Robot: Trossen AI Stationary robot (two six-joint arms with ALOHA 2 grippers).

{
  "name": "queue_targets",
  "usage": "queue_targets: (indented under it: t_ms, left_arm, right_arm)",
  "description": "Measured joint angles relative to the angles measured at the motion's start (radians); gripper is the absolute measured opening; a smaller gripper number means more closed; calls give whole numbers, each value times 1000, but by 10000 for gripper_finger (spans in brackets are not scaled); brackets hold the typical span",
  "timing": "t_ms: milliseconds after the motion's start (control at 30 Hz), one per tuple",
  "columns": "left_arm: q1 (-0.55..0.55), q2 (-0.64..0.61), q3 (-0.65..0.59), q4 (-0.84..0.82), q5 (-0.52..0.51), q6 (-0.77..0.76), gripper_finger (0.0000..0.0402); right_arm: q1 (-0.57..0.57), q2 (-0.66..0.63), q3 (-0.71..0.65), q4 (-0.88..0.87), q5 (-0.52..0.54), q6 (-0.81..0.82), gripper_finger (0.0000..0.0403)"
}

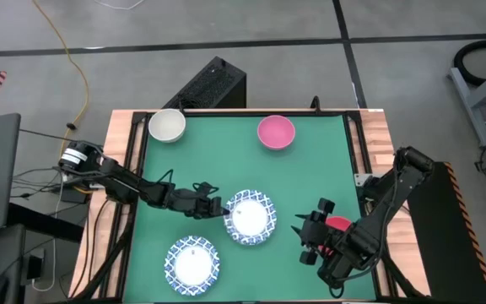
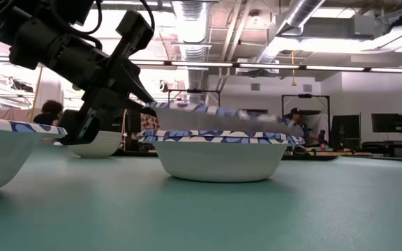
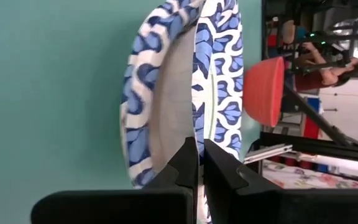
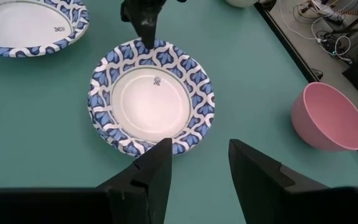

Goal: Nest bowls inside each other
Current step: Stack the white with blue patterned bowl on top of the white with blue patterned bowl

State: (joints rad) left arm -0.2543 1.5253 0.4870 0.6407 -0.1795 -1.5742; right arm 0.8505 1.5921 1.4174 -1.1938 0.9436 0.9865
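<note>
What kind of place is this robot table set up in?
Most likely a robotics lab or workshop, not a home. The green mat sits on a bench over bare concrete floor, exposed ceiling ducts run overhead, and a yellow cable trails across the floor.

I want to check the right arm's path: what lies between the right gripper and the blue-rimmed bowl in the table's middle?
Nothing: in the right wrist view only bare green mat separates the open right gripper from the blue-rimmed bowl.
</note>
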Motion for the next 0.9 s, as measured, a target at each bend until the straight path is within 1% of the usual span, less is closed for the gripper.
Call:
queue_targets:
  t_ms: [333, 700, 800, 900]
  left_arm:
    - [0, 0, 0, -6, 34, -1, 2]
    - [0, 0, 0, -7, 37, -1, 3]
    - [0, 0, 0, -7, 36, 15, 14]
    - [1, 0, 0, -7, 35, 37, 34]
  right_arm:
    - [0, 0, 0, 0, 0, -1, 179]
    - [0, 0, 0, 0, 0, -4, 179]
    - [0, 0, 0, 0, 0, -3, 179]
    - [0, 0, 0, 0, 0, -4, 179]
